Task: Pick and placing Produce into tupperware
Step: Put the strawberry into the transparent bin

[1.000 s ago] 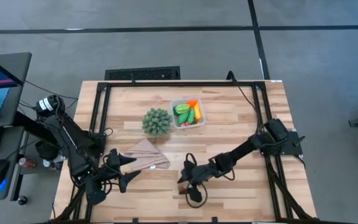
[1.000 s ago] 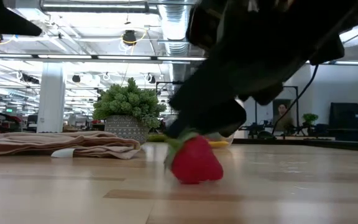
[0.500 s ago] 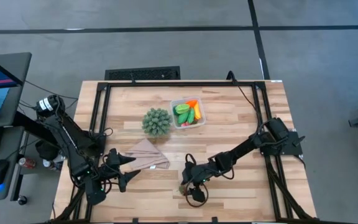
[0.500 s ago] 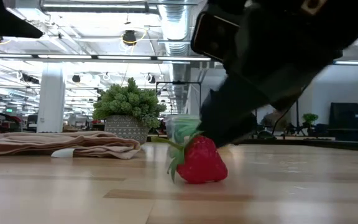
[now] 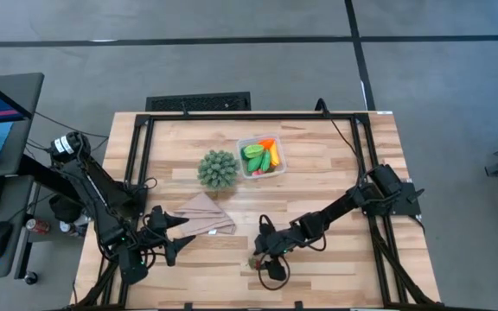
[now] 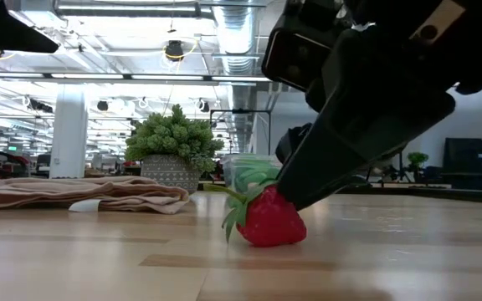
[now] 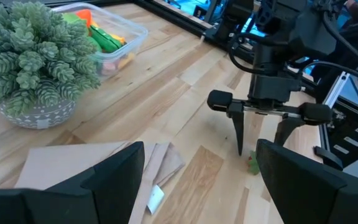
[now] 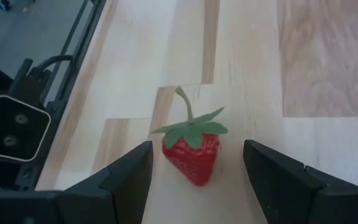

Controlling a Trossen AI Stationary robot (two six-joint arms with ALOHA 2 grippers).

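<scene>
A small red toy strawberry [image 8: 191, 154] with a green leafy stem is seen lying on the wooden table [image 5: 335, 164], between the spread fingers of the right gripper [image 8: 197, 171], not pinched. In the low view it is partly covered by this gripper. The left gripper [image 5: 173, 235] is held spread beside the tan folded cloth [image 5: 201, 216]. The clear square plastic container [image 5: 261, 157] is well apart, with other produce inside.

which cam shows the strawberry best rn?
Right wrist view: the strawberry fills the middle, stem and leaves clear, between the open right claw fingers. Low view shows it side-on, partly behind the claw. High and left wrist views give only a speck.
</scene>
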